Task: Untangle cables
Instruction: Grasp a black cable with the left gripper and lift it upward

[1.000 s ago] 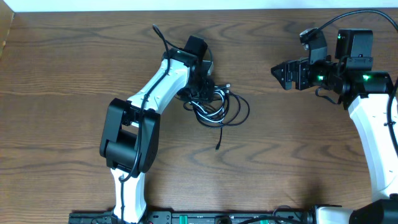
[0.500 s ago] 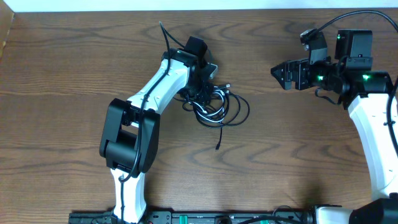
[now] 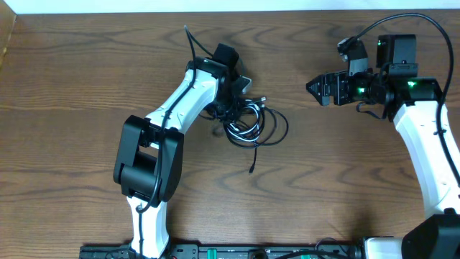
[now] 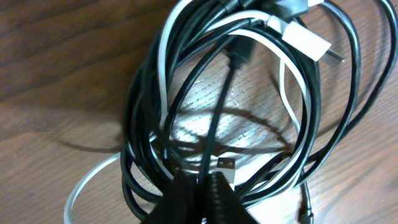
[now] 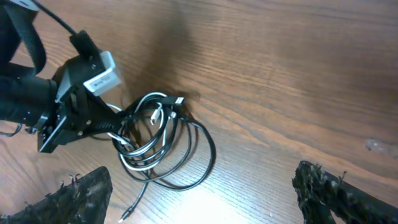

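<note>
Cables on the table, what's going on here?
Two arms are working on a tangle of cables, several black cords and one white cord looped together on the wooden table. The left tool is down at the bundle's left edge, and its wrist view suggests it is pinched on a black strand. The right tool is open, off to the right, aimed at the bundle and touching nothing. The knot is not yet undone.

Tangled bundle of black and white cables (image 3: 251, 126) lies on the brown wooden table (image 3: 345, 187), left gripper (image 3: 228, 106) at its left edge (right gripper (image 3: 313, 88) well apart, rightward).
</note>
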`<state>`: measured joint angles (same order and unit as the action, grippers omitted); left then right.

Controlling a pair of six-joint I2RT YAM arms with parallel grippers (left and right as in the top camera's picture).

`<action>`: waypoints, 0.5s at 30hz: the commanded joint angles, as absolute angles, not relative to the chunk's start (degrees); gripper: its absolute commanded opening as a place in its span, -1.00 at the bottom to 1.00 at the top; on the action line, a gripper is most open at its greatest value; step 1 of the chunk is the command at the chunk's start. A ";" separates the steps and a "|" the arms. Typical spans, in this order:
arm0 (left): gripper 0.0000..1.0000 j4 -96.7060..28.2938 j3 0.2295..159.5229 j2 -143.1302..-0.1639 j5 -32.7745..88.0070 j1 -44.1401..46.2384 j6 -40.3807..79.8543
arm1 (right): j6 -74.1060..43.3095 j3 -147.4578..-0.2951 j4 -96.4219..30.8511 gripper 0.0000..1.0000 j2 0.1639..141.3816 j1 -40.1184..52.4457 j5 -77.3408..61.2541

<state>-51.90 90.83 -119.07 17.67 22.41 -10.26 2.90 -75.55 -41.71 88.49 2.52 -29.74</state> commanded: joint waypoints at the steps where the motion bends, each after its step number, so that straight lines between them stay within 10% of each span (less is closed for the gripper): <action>1: -0.85 -51.79 90.89 -117.30 16.91 22.52 -9.50 | 2.13 -76.49 -40.69 0.81 88.53 3.92 -29.93; 15: -0.85 -52.21 98.28 -101.30 17.54 22.52 0.36 | -8.82 -76.38 -34.04 0.64 92.16 6.87 -30.00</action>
